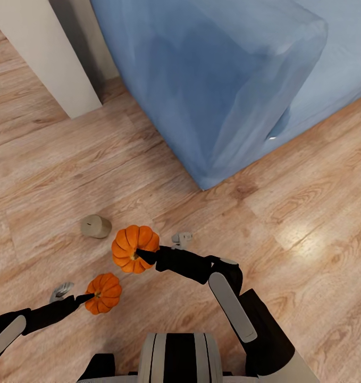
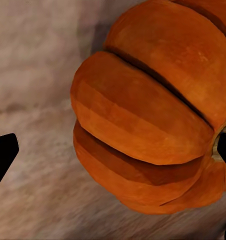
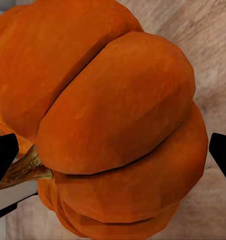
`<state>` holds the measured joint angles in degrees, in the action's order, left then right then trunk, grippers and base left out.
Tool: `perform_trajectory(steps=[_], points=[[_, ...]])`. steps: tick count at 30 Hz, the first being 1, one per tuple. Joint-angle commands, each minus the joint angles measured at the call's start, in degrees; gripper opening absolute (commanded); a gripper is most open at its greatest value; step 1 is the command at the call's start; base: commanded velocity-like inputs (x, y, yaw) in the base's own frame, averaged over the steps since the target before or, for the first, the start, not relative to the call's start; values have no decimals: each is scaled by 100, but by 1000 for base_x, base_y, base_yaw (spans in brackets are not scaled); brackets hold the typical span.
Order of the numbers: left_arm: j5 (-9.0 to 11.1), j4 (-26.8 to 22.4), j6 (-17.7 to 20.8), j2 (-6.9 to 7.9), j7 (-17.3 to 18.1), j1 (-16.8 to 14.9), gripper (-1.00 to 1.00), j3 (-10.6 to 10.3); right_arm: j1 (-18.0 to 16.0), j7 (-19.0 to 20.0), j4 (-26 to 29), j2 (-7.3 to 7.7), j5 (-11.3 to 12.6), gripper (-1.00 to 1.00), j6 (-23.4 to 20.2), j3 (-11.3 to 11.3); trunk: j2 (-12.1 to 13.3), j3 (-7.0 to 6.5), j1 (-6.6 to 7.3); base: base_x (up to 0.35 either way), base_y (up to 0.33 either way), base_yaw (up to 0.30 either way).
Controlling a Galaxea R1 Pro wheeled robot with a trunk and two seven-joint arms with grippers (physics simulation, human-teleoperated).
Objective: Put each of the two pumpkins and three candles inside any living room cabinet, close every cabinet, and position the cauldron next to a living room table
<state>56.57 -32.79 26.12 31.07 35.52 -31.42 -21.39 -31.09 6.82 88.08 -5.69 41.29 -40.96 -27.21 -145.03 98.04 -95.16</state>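
Orange fills both wrist views: each arm has a pumpkin between its fingers. In the head view the right gripper [image 1: 139, 256] is clenched on the larger-looking pumpkin [image 1: 135, 248], gripping near the stem below and left of the picture's centre, while the left gripper [image 1: 90, 297] grasps the second pumpkin [image 1: 104, 293] at about seven o'clock from the first. Whether either pumpkin is lifted off the wooden floor [image 1: 308, 223] or resting on it cannot be told.

One candle [image 1: 95, 226] lies on the floor at ten o'clock from the right-hand pumpkin, just beside it but apart. A blue sofa [image 1: 228, 80] occupies the twelve-to-two o'clock part of the scene, with a pale upright panel [image 1: 47, 58] at eleven o'clock.

As a judgement, the task is at an early stage: both pumpkins are in hand but not stowed, this candle waits, and the closing of cabinets and the cauldron step appear undone.
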Motion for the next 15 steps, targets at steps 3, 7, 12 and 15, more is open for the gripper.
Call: perform_trajectory(steps=[3,7,12,15], points=[[57,0,30,5,-1,-4,100,-29,-2,21,-1,-2,-7,-100,-26,6,-4,47,-4,0,0,0],[57,0,32,-2,-3,-4,100,-31,-2,21,-1,-2,-8,-100,-26,6,-4,47,-4,0,0,0],[56,0,27,3,-2,-4,100,-32,-2,17,4,-2,-7,-100,-26,7,-4,47,-4,0,-5,0],[56,0,26,4,-1,-4,100,-32,-2,20,6,-2,-7,-100,-26,6,-4,47,-4,0,-150,0]])
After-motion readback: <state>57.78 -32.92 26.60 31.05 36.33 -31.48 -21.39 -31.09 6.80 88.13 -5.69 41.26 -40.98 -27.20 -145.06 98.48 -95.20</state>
